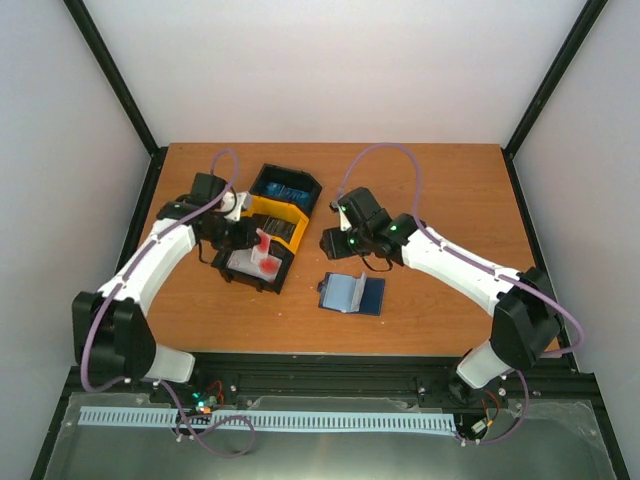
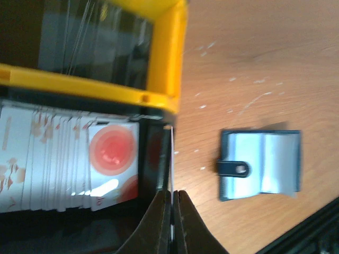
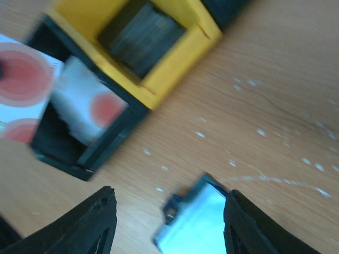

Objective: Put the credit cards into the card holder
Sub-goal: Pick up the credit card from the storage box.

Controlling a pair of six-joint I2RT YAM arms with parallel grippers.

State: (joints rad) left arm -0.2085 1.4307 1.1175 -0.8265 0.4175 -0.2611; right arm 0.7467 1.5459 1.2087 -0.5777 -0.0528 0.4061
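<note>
The card holder [image 1: 352, 293] lies open on the table, pale blue-grey pockets up; it also shows in the left wrist view [image 2: 260, 165] and the right wrist view [image 3: 196, 225]. My left gripper [image 1: 262, 250] is shut on a white credit card with a red circle, seen edge-on [image 2: 172, 159] over the near compartment of the bin tray [image 1: 268, 228]. A stack of white red-circle cards [image 2: 79, 159] stands in that compartment. Dark grey cards [image 3: 140, 37] fill the yellow compartment, blue ones [image 1: 288, 190] the far one. My right gripper [image 1: 335, 240] is open and empty, above the table just beyond the card holder.
The black-and-yellow three-compartment bin tray stands left of centre, slanted. Black frame posts rise at the table's back corners. A black rail [image 1: 330, 365] runs along the near edge.
</note>
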